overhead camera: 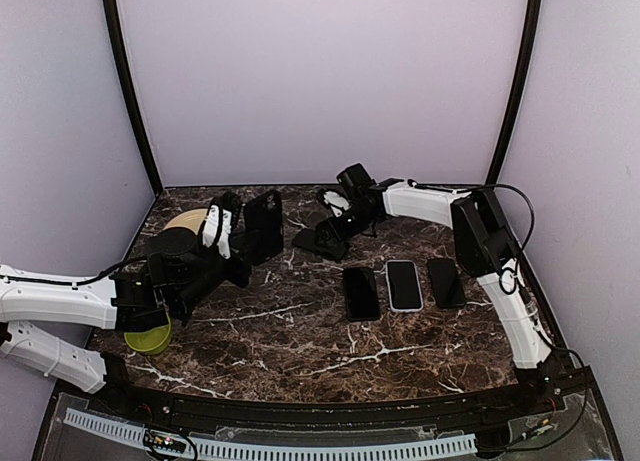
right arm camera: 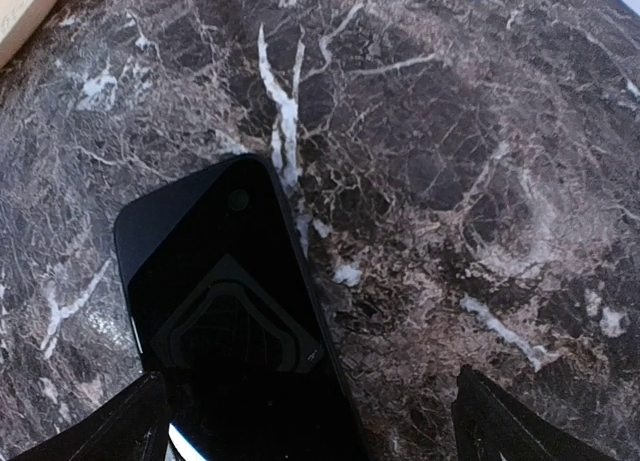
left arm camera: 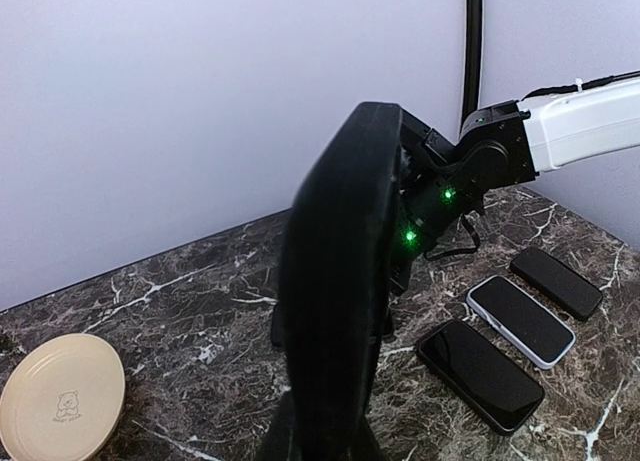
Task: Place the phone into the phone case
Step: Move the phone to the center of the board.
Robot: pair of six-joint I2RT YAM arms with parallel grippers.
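You have five phone-shaped things to count. Three lie in a row: one black phone point(overhead camera: 361, 293), one white-edged phone point(overhead camera: 404, 285) and one dark slab point(overhead camera: 445, 282), which could be a phone or a case; you cannot tell which. One fourth phone point(right arm camera: 235, 311) lies apart from them. There is one black phone case point(left arm camera: 335, 281). You also have two dishes: one beige plate point(left arm camera: 62, 391) and one yellow-green dish point(overhead camera: 150, 341).

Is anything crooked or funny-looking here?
Nothing is spilled or broken. Three phones lie in a tidy row, but a fourth phone lies apart, slanted, under the open right pincer. The left pincer holds the black case standing up.
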